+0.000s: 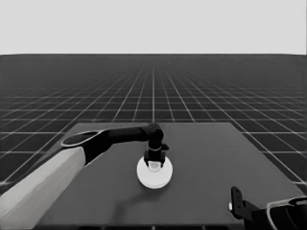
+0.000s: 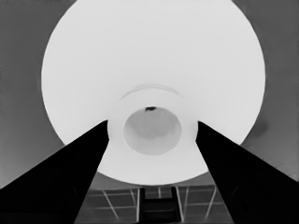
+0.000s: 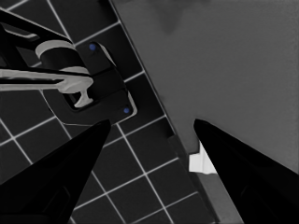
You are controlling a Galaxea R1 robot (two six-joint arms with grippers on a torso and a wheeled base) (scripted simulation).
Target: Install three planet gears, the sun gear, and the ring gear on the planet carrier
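Observation:
One white disc, the larger round part, lies flat at the middle of the table. Its raised hub with a centre hole shows in the left wrist view. My left gripper hangs straight over that hub, open, one finger on each side of it and the tips right at its rim. The smaller round part and the gears are hidden or out of view. My right gripper waits open and holds nothing at the table's near right corner.
A thin white piece lies at the table's edge near the right gripper. Dark machinery with small blue lights stands past that edge over the floor grid. The left arm's pale grey part fills the lower left corner.

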